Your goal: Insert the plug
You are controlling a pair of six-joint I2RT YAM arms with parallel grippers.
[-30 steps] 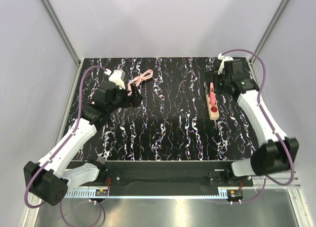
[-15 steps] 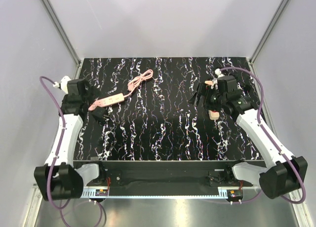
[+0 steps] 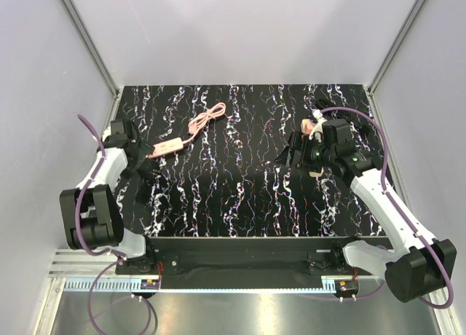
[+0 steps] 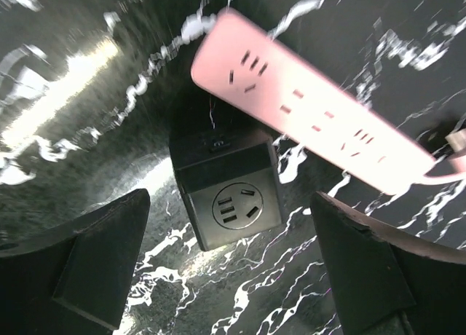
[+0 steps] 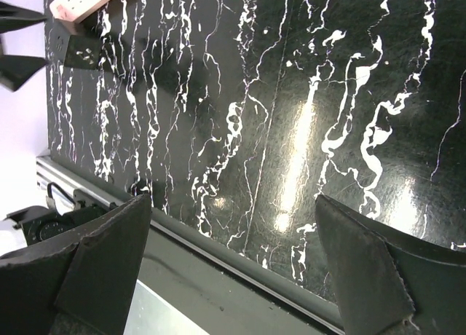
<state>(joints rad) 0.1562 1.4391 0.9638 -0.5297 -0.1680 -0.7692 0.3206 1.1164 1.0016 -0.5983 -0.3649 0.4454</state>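
One left gripper (image 4: 231, 237), jaws wide apart and empty, frames one black plastic cube socket (image 4: 227, 196) just beside one long pink plastic power strip (image 4: 313, 116). One small salmon-pink plastic plug (image 3: 315, 125) lies near the one right gripper (image 5: 233, 262), whose jaws are also wide apart and empty.

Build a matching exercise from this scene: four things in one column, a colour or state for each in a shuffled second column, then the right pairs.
Column one
1. power strip
2. socket cube
3. cable
4. right gripper

Column two
A. open, holding nothing
B. black, one outlet on its face
C. pink, flat, rows of slots
D. pink, thin, bunched in loops

Pairs: 1-C, 2-B, 3-D, 4-A
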